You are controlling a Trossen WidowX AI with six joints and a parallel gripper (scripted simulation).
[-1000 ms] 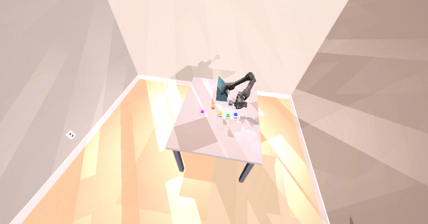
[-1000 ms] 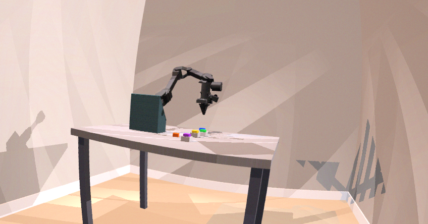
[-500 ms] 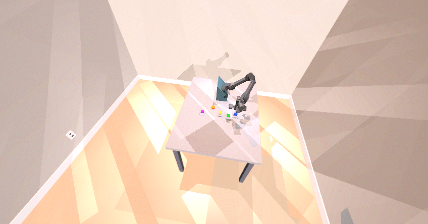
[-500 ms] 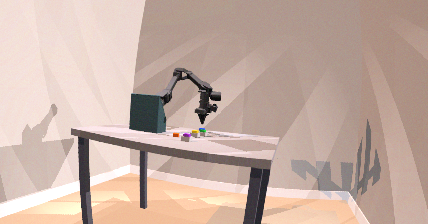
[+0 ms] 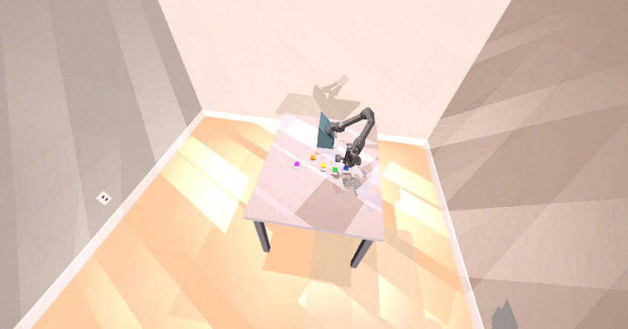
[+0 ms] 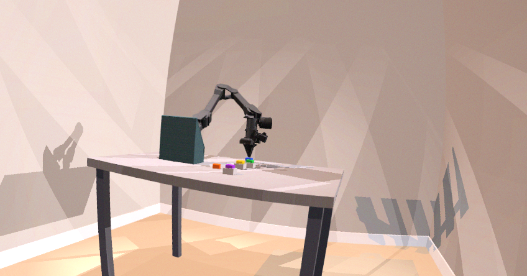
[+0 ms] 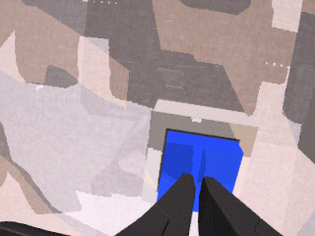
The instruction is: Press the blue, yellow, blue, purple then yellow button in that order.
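Observation:
My gripper [image 6: 249, 156] [image 7: 196, 185] is shut and empty, pointing down low over the blue button [image 5: 346, 168] [image 6: 247, 158] [image 7: 179, 154]. In the wrist view its fingertips overlap the front part of the blue cap, which sits on a pale square base. Whether the tips touch the cap I cannot tell. The yellow button [image 5: 323, 165] [image 6: 240, 161] stands on its pale base, beyond the green one from the blue. The purple button [image 5: 297, 164] [image 6: 230, 166] is farthest from the gripper. In the top view the fingertips are hidden by the gripper's body.
The green button [image 5: 335, 169] [image 6: 250, 161] stands between the yellow and blue ones. A small orange block [image 5: 312, 157] [image 6: 216, 166] lies on the table [image 5: 272, 193] [image 6: 207, 181] between the purple and yellow buttons' columns. A dark teal panel [image 5: 325, 138] [image 6: 178, 140] stands by the arm's base.

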